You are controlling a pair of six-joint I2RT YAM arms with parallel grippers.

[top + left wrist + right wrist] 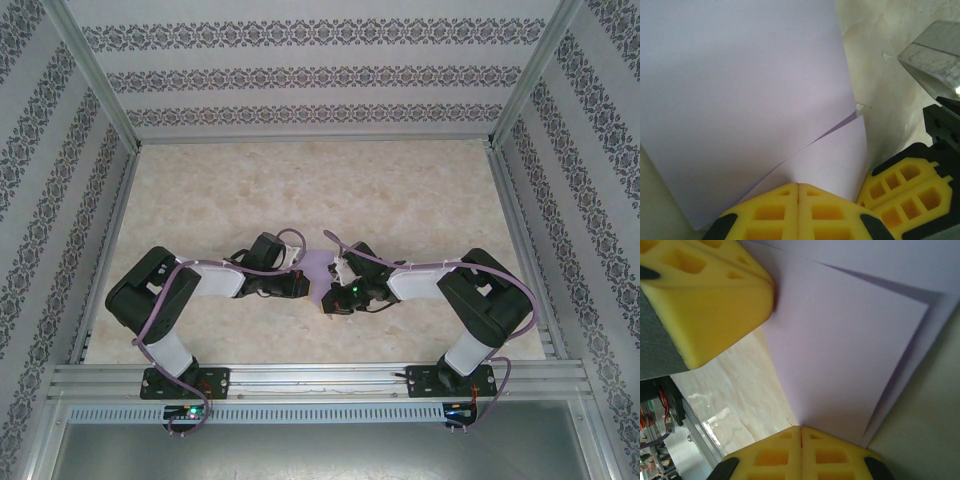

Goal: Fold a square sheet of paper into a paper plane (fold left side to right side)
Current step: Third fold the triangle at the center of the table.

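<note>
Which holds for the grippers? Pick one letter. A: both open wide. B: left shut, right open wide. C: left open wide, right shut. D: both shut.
D: in each wrist view the jaws meet along a closed seam with no gap, the left gripper and the right gripper each with its tip at the edge of the paper.

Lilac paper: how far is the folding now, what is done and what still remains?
Done: the square sheet of paper already carries at least one fold; a flap lies over another layer. In hand: the left gripper and the right gripper are both shut, apparently pinching the sheet's edge over the table. Left: it is no slim pointed dart yet, so more folds seem needed.
</note>
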